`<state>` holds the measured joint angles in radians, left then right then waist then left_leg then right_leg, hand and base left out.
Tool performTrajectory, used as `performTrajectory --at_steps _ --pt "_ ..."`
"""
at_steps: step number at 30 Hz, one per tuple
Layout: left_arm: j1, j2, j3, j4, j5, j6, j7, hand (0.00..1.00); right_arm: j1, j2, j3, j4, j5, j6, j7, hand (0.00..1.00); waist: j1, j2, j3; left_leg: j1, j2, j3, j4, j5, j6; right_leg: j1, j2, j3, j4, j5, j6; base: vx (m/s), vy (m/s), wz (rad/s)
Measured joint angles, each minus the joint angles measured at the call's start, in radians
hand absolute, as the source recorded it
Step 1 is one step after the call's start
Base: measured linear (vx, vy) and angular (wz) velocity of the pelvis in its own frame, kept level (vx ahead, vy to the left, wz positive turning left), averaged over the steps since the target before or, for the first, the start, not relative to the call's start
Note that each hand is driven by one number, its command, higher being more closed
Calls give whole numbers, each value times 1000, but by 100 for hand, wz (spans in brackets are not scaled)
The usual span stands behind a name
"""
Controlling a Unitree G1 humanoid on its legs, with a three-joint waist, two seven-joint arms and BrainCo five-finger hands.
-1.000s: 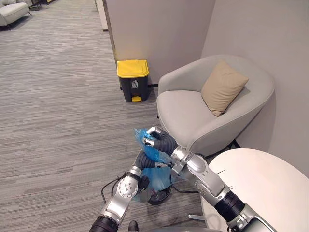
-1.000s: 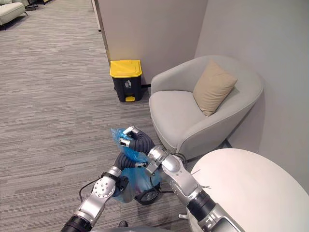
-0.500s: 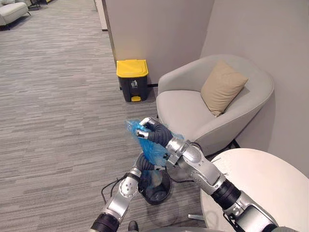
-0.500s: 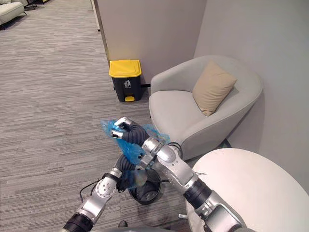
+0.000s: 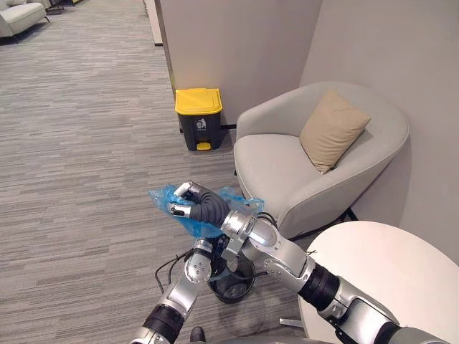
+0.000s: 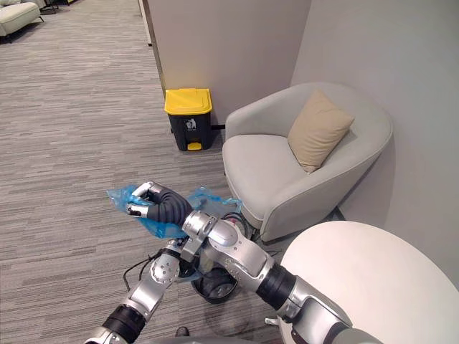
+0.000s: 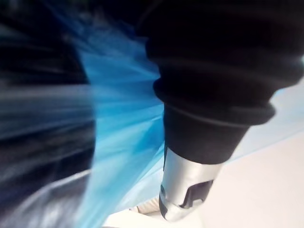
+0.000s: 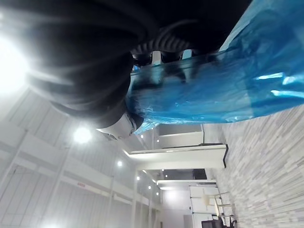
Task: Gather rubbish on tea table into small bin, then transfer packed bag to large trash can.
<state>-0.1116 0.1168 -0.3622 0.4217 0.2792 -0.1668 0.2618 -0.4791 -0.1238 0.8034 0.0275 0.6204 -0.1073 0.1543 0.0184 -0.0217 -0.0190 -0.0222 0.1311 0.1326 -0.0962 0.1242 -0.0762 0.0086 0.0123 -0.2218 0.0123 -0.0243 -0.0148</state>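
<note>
My right hand (image 5: 192, 205) is shut on the bunched top of a blue plastic bag (image 5: 192, 228), held above the carpet to the left of the small dark round bin (image 5: 233, 288). The bag (image 8: 223, 90) stretches from that hand back towards the bin, and my fingers show through the plastic in the right wrist view. My left hand (image 5: 204, 251) sits under the bag beside the bin, mostly hidden by my right arm. Blue plastic (image 7: 118, 118) streams past it in the left wrist view. The large trash can (image 5: 199, 118), dark with a yellow lid, stands against the far wall.
A grey armchair (image 5: 280, 168) with a tan cushion (image 5: 333, 129) stands right of the bin. A round white table (image 5: 391, 276) is at the lower right. Striped grey carpet (image 5: 86, 165) runs open to the left and towards the trash can.
My right hand has carried the bag's top to the left, stretching the bag sideways away from the bin. My left hand has barely moved.
</note>
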Motion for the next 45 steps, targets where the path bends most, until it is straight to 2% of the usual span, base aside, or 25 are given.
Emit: performTrajectory --at_steps 7,14,16,18,19,26,31,37,45 --pt "-7 -26 3 3 -10 8 42 100 0 1 37 0 38 -1 -13 100 0 1 0 0 6 -3 0 1 -3 1 6 -2 -1 0 0 0 0 0" --pt "-27 -36 9 -1 -56 2 45 100 0 11 37 -2 37 -4 -12 100 -2 1 0 0 6 -3 0 1 -3 1 6 -2 -2 0 0 0 0 0" --pt "-27 -36 10 -1 -68 2 44 100 1 11 37 -2 33 -5 -12 100 -2 1 1 0 6 -3 0 1 -3 1 6 -1 -2 0 0 0 0 0" --pt "-27 -36 11 -2 -76 2 42 100 12 11 36 -8 -26 -13 -9 100 -2 2 1 0 6 -3 0 1 -4 1 6 -1 -2 -1 0 0 0 0" --pt "-27 -36 12 -2 -77 2 42 100 15 11 36 -8 -42 -18 -7 0 -3 2 1 0 6 -3 0 1 -4 1 6 -1 -2 -1 0 0 0 0" --pt "-15 -37 21 -17 -116 2 21 100 103 18 23 -54 -323 -60 0 0 -4 3 1 0 6 -2 -3 1 -4 0 5 0 -2 -1 1 0 0 0" --pt "23 -43 53 -24 -132 2 -1 100 203 11 -66 -56 -550 -94 -17 0 -5 3 1 -1 6 0 -6 1 -4 -1 5 2 -1 -2 1 0 0 0" --pt "102 -41 105 -24 -143 1 -43 100 344 -85 -174 -76 -840 -123 -57 0 -5 5 4 -2 6 3 -6 0 -4 -5 5 5 1 -2 2 0 0 -1" --pt "167 -31 184 -18 -168 2 -67 100 447 -129 -271 -92 -956 -133 -77 0 -5 6 9 -2 6 4 -6 0 -4 -6 4 6 2 -7 8 0 0 0"
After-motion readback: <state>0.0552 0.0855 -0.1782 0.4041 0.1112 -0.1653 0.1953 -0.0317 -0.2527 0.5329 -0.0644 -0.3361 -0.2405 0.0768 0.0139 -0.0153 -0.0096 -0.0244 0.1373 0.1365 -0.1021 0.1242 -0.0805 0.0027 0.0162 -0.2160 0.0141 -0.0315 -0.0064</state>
